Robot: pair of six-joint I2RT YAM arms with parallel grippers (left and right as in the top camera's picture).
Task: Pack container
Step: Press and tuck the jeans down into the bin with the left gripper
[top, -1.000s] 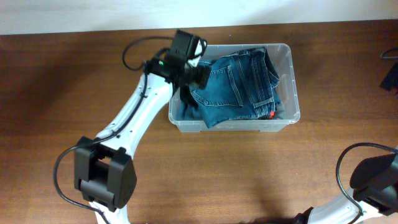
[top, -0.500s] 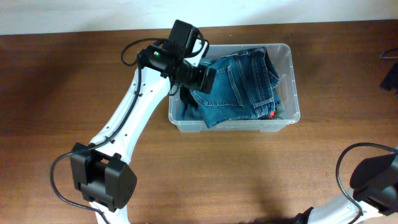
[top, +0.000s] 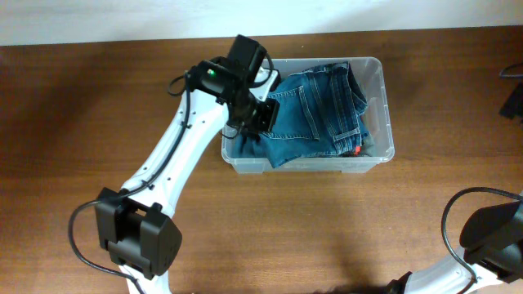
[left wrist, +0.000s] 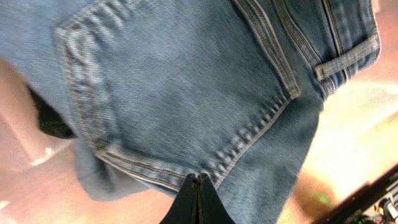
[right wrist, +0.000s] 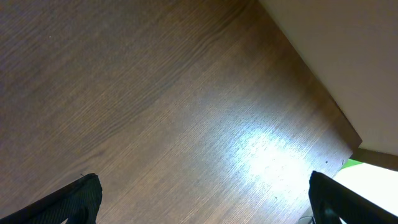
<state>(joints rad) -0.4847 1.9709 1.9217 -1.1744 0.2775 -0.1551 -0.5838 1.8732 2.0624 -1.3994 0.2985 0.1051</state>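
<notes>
**A:** What is shown on the right?

**B:** Out over the far right part of the brown wooden table, the right gripper is seen with its fingers spread wide. Nothing is held between them and only bare wood lies below. It is parked well apart from the work.

**A:** And further left?

**B:** The left gripper is held over the left end of the container, a clear plastic bin set toward the far side of the table. Its fingers are pressed together, with the tips against a back pocket of the blue jeans. No denim is nipped between them.

**A:** How are the jeans placed?

**B:** They are folded loosely and most of the bin is filled by them. One corner is seen at the near wall, and whether it lies over the rim cannot be told. Something dark is glimpsed beneath them. Beyond the table, a pale wall is visible.

**A:** What could go wrong from here?

**B:** If cloth is snagged on the closed tips, the jeans could be dragged back out when the arm is lifted. If the pile is pressed too hard, the light bin could be slid or tipped. A corner left over the rim would leave the packing unfinished.
</notes>
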